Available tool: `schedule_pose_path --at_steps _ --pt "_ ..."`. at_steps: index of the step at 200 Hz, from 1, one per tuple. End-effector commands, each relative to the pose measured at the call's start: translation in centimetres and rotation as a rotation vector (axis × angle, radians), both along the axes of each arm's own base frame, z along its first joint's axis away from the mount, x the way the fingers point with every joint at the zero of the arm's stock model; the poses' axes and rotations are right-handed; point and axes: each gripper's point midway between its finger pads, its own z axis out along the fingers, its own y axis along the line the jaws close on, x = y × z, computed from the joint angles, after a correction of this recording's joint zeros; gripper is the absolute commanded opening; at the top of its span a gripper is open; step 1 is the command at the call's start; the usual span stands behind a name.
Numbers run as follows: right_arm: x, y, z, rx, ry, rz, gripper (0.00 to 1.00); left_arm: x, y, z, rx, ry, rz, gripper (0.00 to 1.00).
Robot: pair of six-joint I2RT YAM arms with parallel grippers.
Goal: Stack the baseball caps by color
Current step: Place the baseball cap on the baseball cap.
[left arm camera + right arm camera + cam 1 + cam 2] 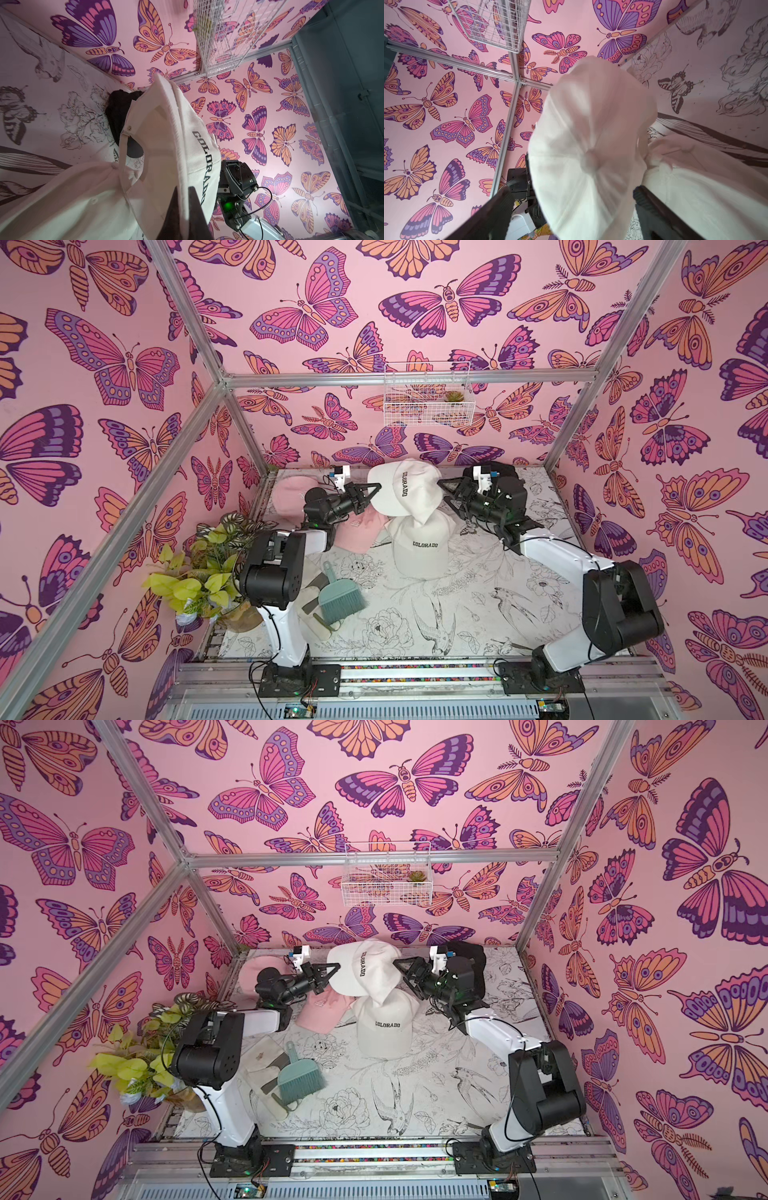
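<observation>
Raised cap [405, 489]: cream cloth, black "COLORADO", hanging just over lying cap [422, 549].
Lying cap: same lettering, domed crown.
Left gripper [372, 495]: pinched onto raised cap's edge.
Right gripper [445, 489]: fingers spread beside its crown.

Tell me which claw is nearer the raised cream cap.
Left: the left claw is shut on the edge of the raised cream cap. The right claw stands open beside its crown.

Upper cap [405, 489] hangs over lower cap [420, 549], brush [341, 594] in front.

Black cap [117, 110] half-hidden behind cream cap [166, 135]
</observation>
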Motion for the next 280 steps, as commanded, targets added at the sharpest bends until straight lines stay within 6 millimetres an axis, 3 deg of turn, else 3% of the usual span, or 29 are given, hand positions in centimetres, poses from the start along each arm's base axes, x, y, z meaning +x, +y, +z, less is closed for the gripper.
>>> schedule_pose_path --at_steps 1,11,28,32,49,76,122,170,188,219,231,268,280 --pt "0.1 -0.1 0.6 0.015 0.019 0.001 0.94 -1.1 -0.4 2.4 0.019 -0.096 -0.02 0.0" --pt "0.1 -0.1 0.8 0.025 -0.001 0.003 0.94 -1.2 -0.8 2.2 0.044 -0.092 -0.028 0.0" --pt "-0.1 0.2 3.0 0.09 -0.082 0.025 0.94 -1.2 -1.4 1.6 0.097 -0.081 -0.021 0.0" --pt "0.4 0.3 2.3 0.099 -0.067 0.023 0.94 -1.2 -1.5 1.5 0.108 -0.079 -0.018 0.0" --pt "0.2 1.0 3.7 0.163 -0.108 0.071 0.93 -1.2 -1.9 1.4 0.13 -0.082 -0.024 0.0" --pt "0.5 1.5 4.3 0.237 -0.125 0.097 0.93 -1.1 -2.5 1.9 0.094 -0.082 -0.046 0.0" --pt "-0.1 1.8 7.1 0.382 -0.217 0.156 0.92 0.1 -2.8 1.5 0.02 -0.04 -0.061 0.0" --pt "-3.1 1.5 11.3 0.356 -0.362 0.209 0.9 0.7 -2.1 -0.8 0.106 0.01 -0.02 0.0" --pt "-3.7 1.2 12.2 0.356 -0.386 0.204 0.9 0.5 -2.4 -0.4 0.102 -0.001 -0.038 0.0" --pt "-3.3 1.1 11.7 0.355 -0.353 0.183 0.91 0.4 -2.4 0.2 0.101 -0.006 -0.051 0.0" --pt "-2.7 1.3 9.9 0.317 -0.288 0.172 0.92 0.3 -2.4 0.8 0.093 -0.017 -0.054 0.0" --pt "-1.2 0.7 2.0 0.131 -0.094 0.068 0.97 0.1 -2.4 2.1 0.066 -0.035 -0.066 0.0" --pt "-1.7 0.4 2.3 0.115 -0.105 0.056 0.97 0.0 -2.5 2.1 0.065 -0.036 -0.069 0.0"
